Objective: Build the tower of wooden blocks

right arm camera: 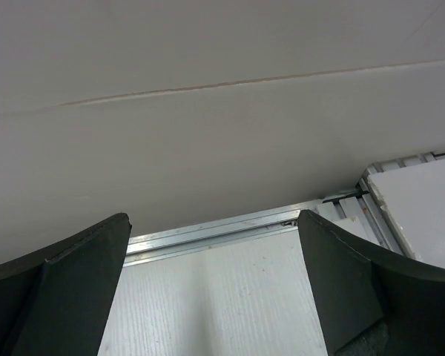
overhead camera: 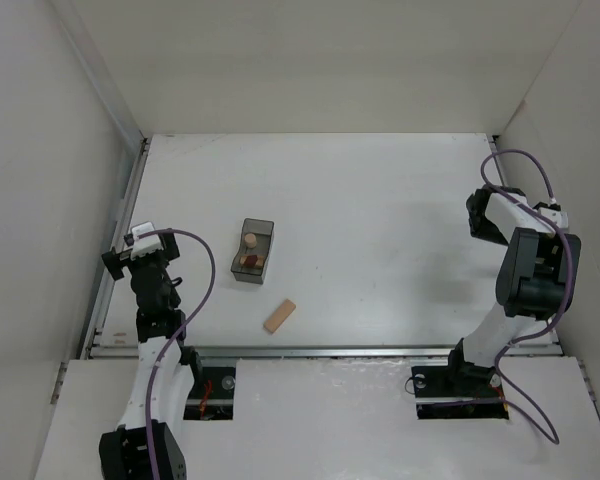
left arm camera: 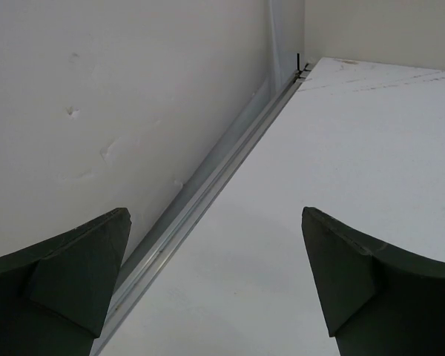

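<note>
A pale tan oblong plank [overhead camera: 279,316] lies flat on the white table near the front edge. Behind it stands a dark grey see-through bin [overhead camera: 253,251] holding a small tan piece [overhead camera: 249,240] and a dark red-brown cube [overhead camera: 247,262]. My left gripper [overhead camera: 123,252] is open and empty at the table's left edge, far left of the bin; its wrist view shows the side wall, the edge rail and bare table. My right gripper [overhead camera: 485,215] is open and empty at the far right, facing the right wall; its fingers [right arm camera: 67,274] frame the table edge rail.
White walls enclose the table on the left, back and right. A metal rail [left arm camera: 208,196] runs along the left edge, another along the right edge, and one along the front [overhead camera: 320,350]. The arm bases sit below the front rail.
</note>
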